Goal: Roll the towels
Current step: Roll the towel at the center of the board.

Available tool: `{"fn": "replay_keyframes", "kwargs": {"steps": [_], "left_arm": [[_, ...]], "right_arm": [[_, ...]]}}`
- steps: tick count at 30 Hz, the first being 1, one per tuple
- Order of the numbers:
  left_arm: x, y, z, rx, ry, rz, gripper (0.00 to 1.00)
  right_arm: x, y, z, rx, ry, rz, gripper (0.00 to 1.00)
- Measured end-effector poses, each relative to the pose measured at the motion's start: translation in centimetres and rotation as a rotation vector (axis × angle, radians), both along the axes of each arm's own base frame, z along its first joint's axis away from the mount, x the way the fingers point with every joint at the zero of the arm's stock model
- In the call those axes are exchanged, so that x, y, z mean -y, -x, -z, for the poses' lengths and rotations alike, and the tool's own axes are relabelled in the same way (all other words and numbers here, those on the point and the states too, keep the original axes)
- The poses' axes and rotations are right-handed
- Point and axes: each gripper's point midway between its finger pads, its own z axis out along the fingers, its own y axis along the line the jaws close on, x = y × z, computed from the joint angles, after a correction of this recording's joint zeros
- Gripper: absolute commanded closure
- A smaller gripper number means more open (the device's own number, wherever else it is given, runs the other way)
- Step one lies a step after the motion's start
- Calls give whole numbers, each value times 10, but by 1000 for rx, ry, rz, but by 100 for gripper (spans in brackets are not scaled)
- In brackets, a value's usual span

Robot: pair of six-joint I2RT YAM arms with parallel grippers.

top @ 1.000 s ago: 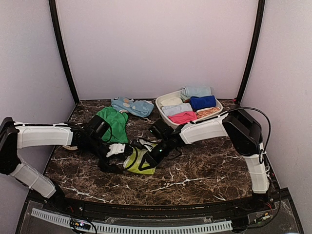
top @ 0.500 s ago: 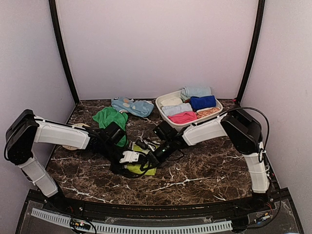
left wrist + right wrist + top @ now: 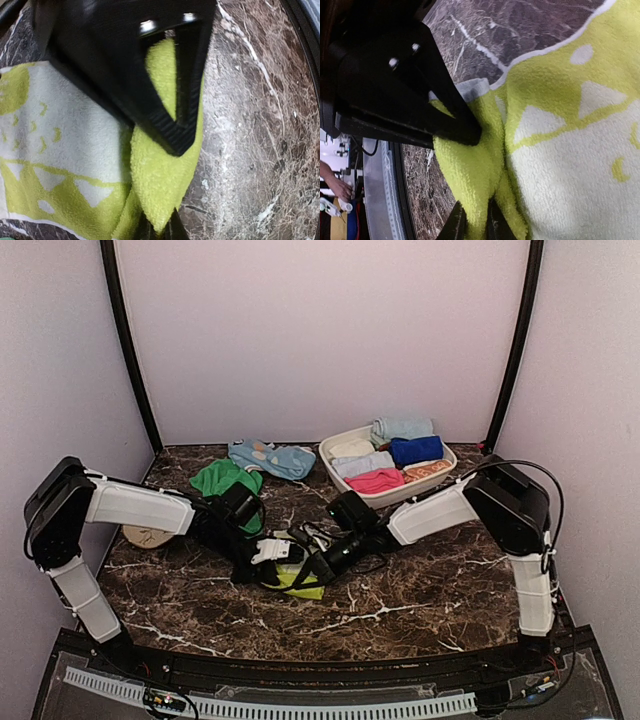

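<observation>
The pale lime-yellow towel (image 3: 297, 581) with white marks lies bunched at the table's centre. Both grippers meet over it. My left gripper (image 3: 159, 227) is shut on a folded lime edge of this towel (image 3: 160, 185), with the right gripper's black finger just above it. My right gripper (image 3: 474, 222) has a thick fold of the same towel (image 3: 470, 175) filling the narrow gap between its fingers. From above, the left gripper (image 3: 272, 552) and right gripper (image 3: 312, 565) sit side by side. The plain green towel (image 3: 222, 480) lies crumpled at the back left, behind the left arm.
A white basket (image 3: 440, 472) at the back right holds several rolled cloths. A light blue cloth (image 3: 272, 457) lies by the back wall. A tan oval disc (image 3: 147, 536) sits at the left, under the left arm. Cables trail near the grippers.
My left arm has swung right onto the lime-yellow towel and its gripper has shut on a fold. The towel has stayed on the table. The right gripper has shifted slightly right.
</observation>
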Motion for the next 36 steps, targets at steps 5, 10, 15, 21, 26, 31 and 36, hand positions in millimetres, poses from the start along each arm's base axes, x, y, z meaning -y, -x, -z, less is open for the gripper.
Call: {"fn": "replay_keyframes", "kwargs": {"steps": [5,10,15,21,26,31,36], "left_arm": [[-5,-14,-1,-177,31,-86,100],[-4,-1,3,-359,25,-92,100],[-6,21,2,-519,-5,-81,100],[-15,47,-2,-697,-73,-86,100],[-17,54,3,-817,-130,-115,100],[-16,48,6,-902,-151,-182,100],[-17,46,9,-947,-177,-222,100]], "right_arm": [[18,-5,-19,96,-23,78,44],[37,-20,-50,303,-46,164,41],[54,-19,-84,605,-48,171,42],[47,47,-110,915,-48,-6,43],[37,96,-91,1119,20,-183,46],[25,105,-41,1273,156,-345,47],[6,91,-12,1395,220,-432,50]]}}
